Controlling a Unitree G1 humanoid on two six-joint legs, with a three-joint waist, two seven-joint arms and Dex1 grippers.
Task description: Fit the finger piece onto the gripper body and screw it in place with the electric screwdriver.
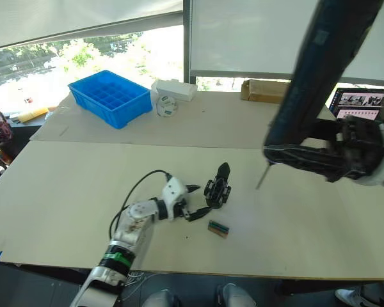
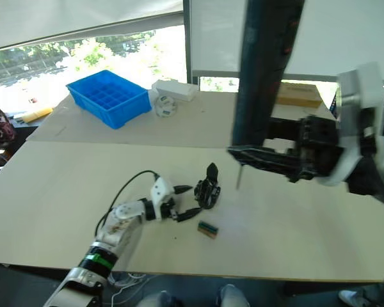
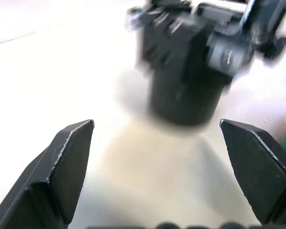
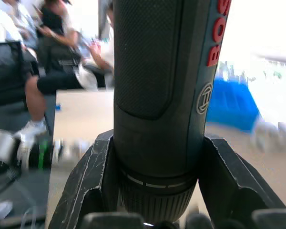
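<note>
On the pale wooden bench (image 1: 64, 192), the left gripper (image 1: 195, 201) lies low with its 2 black fingers spread wide, reaching toward the gripper body (image 1: 217, 188), a small black round-based mechanical part with 1 pointed finger standing up; the head views put the fingertips just beside its base, and whether they touch it cannot be told. The left wrist view adds what the head views cannot: the 2 fingers (image 3: 69, 164) stand well apart on either side of the dark cylindrical base of the gripper body (image 3: 188, 81), which sits between and beyond them, with bare bench in the gap. A small green-and-tan block (image 1: 218, 228) lies on the bench just near the body's base. The right gripper (image 1: 345, 153) hangs above the bench's right part, closed around the electric screwdriver (image 1: 320, 77), a thick black cylindrical tool held roughly upright, whose thin metal bit (image 1: 262, 176) points down above the bench, to the right of the gripper body and apart from it. The right wrist view shows the 2 fingers (image 4: 93, 183) pressed against both sides of the screwdriver's textured barrel (image 4: 162, 86), with red lettering on its side. A blue plastic compartment tray (image 1: 109, 96) sits at the far left of the bench.
</note>
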